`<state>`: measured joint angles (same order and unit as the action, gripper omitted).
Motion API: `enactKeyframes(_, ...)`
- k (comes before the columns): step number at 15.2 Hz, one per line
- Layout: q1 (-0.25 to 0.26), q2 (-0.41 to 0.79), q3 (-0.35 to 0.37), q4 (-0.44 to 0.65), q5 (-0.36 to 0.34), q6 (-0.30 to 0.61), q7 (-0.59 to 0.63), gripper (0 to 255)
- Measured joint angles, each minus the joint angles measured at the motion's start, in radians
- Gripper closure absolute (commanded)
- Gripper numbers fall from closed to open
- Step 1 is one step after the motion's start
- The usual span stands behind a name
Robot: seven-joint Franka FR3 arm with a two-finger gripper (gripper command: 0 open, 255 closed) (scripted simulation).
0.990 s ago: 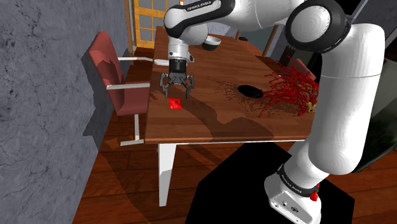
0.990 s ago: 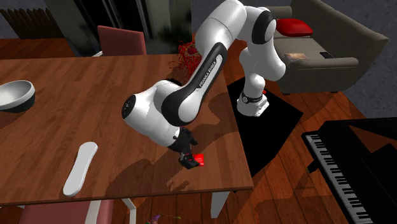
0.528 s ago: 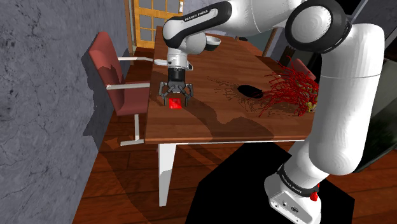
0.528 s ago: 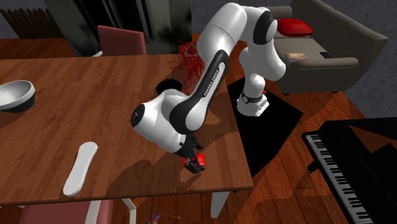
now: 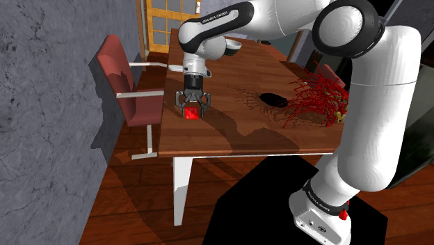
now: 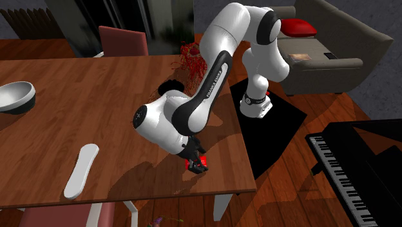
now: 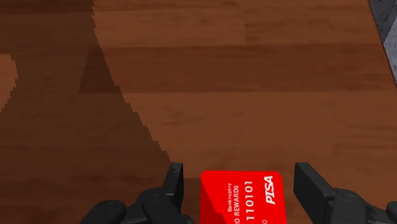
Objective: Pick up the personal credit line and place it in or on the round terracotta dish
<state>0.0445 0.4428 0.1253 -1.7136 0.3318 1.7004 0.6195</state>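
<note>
A small red credit card with white print lies flat on the wooden table, near the edge at the shoulder view's left. My gripper points straight down over it, fingertips at table level. In the wrist view the card sits between the two black fingers, with a narrow gap on each side, so the gripper is open and nothing is clasped. From the second exterior view, the gripper covers most of the card. The round dish looks dark and sits mid-table.
A red branching coral-like ornament spreads beside the dish. A grey bowl and a white elongated object lie on the far part of the table. Red chairs stand along the table's edge. A piano stands on the floor.
The gripper came down from above the card to table level around it. Since then the fingers have drawn closer to the card's sides. The card has not moved.
</note>
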Motion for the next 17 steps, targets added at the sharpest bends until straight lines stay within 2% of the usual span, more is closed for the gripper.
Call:
enactKeyframes(11,0.000,-0.008,0.000,0.002,0.002,-0.008,0.002,255)
enactKeyframes(17,0.000,-0.035,0.003,0.035,0.004,-0.065,0.024,255)
